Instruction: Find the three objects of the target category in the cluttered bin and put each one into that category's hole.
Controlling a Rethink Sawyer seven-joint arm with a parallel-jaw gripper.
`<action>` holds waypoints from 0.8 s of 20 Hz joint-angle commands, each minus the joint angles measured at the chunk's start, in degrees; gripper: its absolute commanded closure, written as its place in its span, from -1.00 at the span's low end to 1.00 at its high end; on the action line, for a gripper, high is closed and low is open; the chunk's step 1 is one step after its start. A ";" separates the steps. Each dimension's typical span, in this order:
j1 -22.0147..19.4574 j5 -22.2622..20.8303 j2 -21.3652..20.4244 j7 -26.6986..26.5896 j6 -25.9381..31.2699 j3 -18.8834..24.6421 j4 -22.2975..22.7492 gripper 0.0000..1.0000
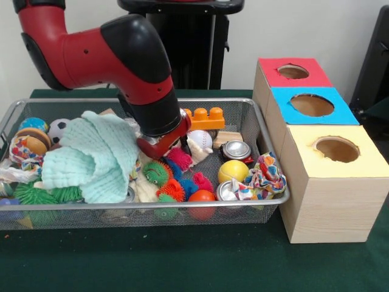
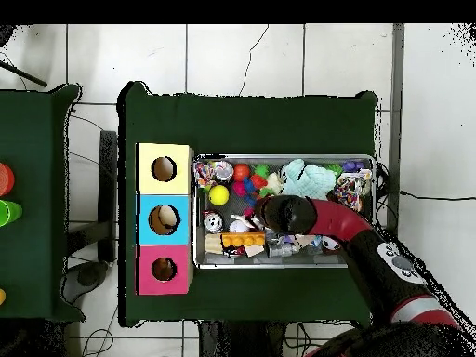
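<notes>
The wire mesh bin (image 1: 275,159) sits on the green table, full of toys; it also shows in the overhead view (image 2: 284,263). My gripper (image 1: 159,146) is down in the middle of the bin among the clutter, next to a mint green cloth (image 1: 97,157) and above spiky balls (image 1: 159,173). Its tips are hidden by the arm's wrist and the toys. In the overhead view the gripper (image 2: 277,213) is under the black wrist. Three wooden boxes stand beside the bin, with a red top (image 1: 292,73), a blue top (image 1: 311,105) and a yellow top (image 1: 337,149), each with a round hole.
In the bin are an orange brick (image 1: 204,117), a baseball (image 1: 199,141), a yellow ball (image 1: 233,171), an orange ball (image 1: 201,197), metal tins (image 1: 236,149), patterned fabric (image 1: 262,176), a soccer ball (image 1: 58,129) and a burger toy (image 1: 32,140). Something pale shows in the blue box's hole (image 2: 165,219).
</notes>
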 commanded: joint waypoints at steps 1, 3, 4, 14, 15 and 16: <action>-5.38 -11.77 5.94 -16.87 8.40 -4.57 -6.15 -1.00; -5.73 -12.77 5.97 -17.43 8.93 -4.12 -6.42 -1.00; -5.98 -13.26 5.97 -17.58 9.12 -3.80 -6.46 -1.00; -7.18 -16.05 5.96 -18.49 11.60 -1.61 -6.94 -1.00; -7.31 -16.32 6.17 -18.76 11.76 -1.43 -7.08 -1.00; -7.42 -16.61 6.28 -18.92 11.88 -1.26 -7.15 -1.00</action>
